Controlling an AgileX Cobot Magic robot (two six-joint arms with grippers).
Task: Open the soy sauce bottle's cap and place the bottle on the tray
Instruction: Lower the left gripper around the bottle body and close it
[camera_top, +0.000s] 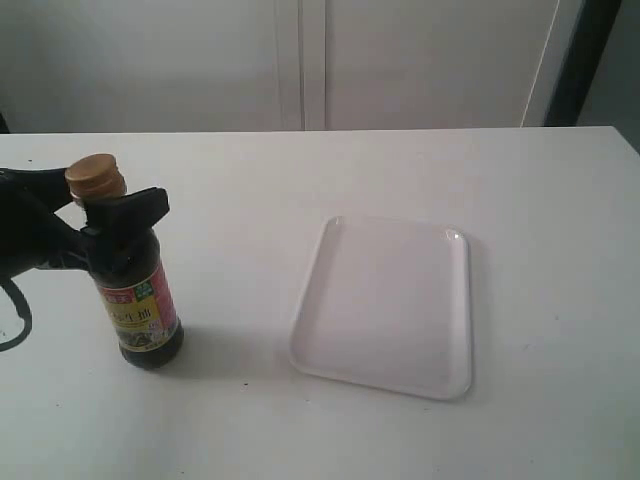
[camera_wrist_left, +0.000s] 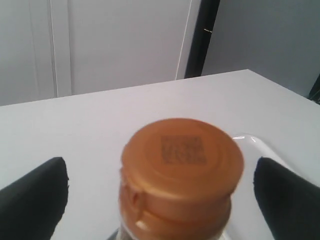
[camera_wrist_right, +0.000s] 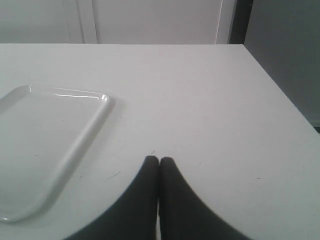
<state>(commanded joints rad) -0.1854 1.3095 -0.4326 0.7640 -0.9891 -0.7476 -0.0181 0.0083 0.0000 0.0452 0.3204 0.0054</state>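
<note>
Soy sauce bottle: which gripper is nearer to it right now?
Left. The left gripper straddles the neck of the bottle, jaws open. The right gripper is shut, over the table beside the tray.

The yellow, red and green label (camera_top: 140, 308) on the small clear glass bottle of dark liquid (camera_top: 138, 278) carries Chinese characters, too blurred to read. The round golden-brown plastic cap (camera_wrist_left: 182, 167) bears a dark square printed code (camera_wrist_left: 183, 149) on its top, which is also illegible.

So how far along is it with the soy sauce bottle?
Nothing looks finished yet. The cap is shut on the soy sauce bottle, which stands on the table beside the tray. The left gripper straddles its neck, jaws open. Opening and placing remain.
</note>
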